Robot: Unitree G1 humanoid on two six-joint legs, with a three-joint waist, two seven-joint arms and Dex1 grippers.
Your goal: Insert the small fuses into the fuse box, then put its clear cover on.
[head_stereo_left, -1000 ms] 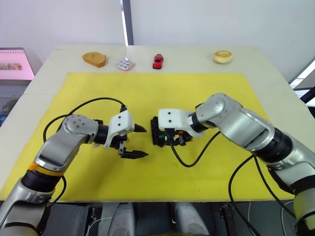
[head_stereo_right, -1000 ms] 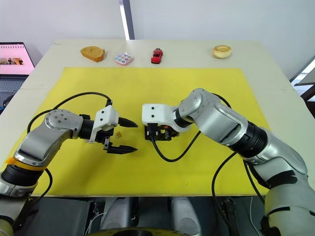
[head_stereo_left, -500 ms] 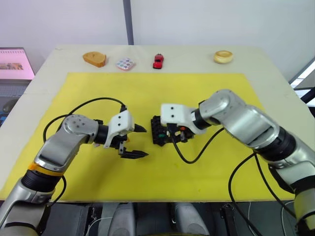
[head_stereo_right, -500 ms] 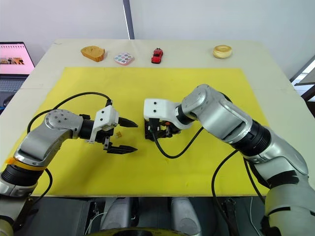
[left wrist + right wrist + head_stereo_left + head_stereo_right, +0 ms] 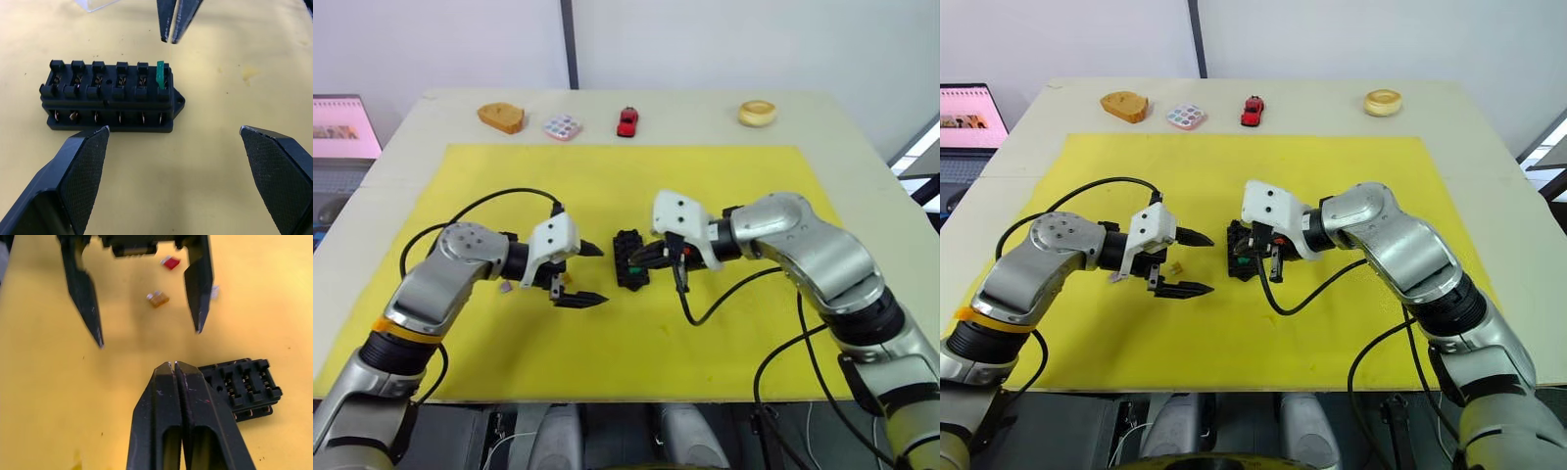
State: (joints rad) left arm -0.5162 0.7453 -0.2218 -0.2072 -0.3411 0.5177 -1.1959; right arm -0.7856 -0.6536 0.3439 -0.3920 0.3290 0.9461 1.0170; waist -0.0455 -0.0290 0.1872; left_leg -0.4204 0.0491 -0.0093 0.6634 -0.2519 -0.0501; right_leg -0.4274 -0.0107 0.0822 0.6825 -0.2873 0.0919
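Since the earlier frame my right claw (image 5: 174, 366) has backed off the fuse box (image 5: 629, 258), pinched closed on nothing. 1 green fuse (image 5: 160, 77) sits in an end slot. My left claw (image 5: 1185, 262) gapes. Next, I judge, my closed right claw presses the green fuse in. Left wrist catches the clear cover (image 5: 95, 4).
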